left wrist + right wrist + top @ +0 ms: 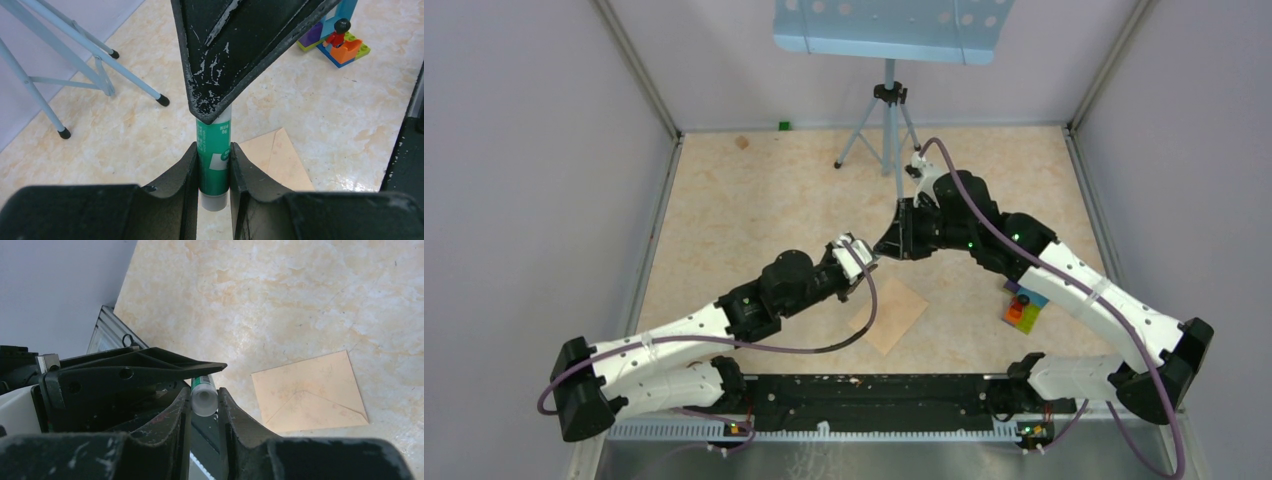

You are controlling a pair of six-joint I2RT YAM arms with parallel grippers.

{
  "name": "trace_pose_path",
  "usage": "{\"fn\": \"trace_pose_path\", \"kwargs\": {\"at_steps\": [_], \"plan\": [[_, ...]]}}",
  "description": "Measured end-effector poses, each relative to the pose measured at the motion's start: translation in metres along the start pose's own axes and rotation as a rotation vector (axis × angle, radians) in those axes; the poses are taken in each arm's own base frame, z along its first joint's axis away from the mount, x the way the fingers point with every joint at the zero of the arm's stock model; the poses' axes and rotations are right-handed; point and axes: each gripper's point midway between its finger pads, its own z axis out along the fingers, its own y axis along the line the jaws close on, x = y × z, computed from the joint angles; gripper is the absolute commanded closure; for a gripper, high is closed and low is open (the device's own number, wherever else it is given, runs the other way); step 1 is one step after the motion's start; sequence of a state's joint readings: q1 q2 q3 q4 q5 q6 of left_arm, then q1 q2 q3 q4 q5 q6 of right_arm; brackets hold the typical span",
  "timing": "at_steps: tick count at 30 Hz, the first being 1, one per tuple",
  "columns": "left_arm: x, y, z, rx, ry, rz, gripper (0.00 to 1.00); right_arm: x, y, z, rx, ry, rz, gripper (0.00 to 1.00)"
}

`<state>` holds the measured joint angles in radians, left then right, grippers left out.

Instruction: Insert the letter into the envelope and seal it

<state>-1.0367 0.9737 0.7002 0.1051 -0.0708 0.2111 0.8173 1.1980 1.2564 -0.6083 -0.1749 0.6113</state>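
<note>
Left wrist view shows the left fingers clamped on the green body of a glue stick, held in the air above the tabletop. From the right wrist, the right fingers sit on either side of the stick's white end (the cap, most likely). They seem to press it on both sides, though the angle leaves that contact a little uncertain. The envelope lies flat on the tabletop below, its flap seams facing up, and neither arm touches it. The letter is nowhere in sight, and I cannot tell whether it is inside.

The step in hand, as I judge it, is uncapping the glue for sealing. To do it well, the left fingers should hold the body firm while the right fingers pull straight along the stick's axis. Pulling sideways risks the tube slipping or tilting. The cap needs a secure pinch before any pull.

The surface is pale marbled beige, smooth and hard-looking. Plain grey walls enclose it. A tripod stand with a blue perforated tray rises at the far side, and coloured toy blocks sit beside the right arm.
</note>
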Motion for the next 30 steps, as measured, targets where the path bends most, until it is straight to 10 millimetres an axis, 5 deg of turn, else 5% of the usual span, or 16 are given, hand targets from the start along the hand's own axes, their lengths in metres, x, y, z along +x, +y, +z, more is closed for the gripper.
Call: {"fn": "trace_pose_path", "kwargs": {"at_steps": [9,18,21,25,30], "plan": [[-0.001,-0.025,-0.011,0.148,0.003,-0.108,1.00,0.017,0.008,-0.007,-0.110,0.083,-0.224,0.98],[-0.029,-0.057,-0.035,0.395,-0.080,-0.271,1.00,0.030,0.036,-0.036,-0.331,0.106,-0.453,0.99],[-0.032,-0.064,-0.040,0.448,-0.085,-0.307,1.00,0.034,0.040,-0.041,-0.369,0.119,-0.486,0.88],[-0.033,-0.070,-0.042,0.495,-0.085,-0.335,1.00,0.038,0.041,-0.044,-0.384,0.135,-0.498,0.45],[-0.038,-0.072,-0.040,0.503,-0.115,-0.307,1.00,0.029,0.036,-0.042,-0.318,0.114,-0.473,0.46]]}}
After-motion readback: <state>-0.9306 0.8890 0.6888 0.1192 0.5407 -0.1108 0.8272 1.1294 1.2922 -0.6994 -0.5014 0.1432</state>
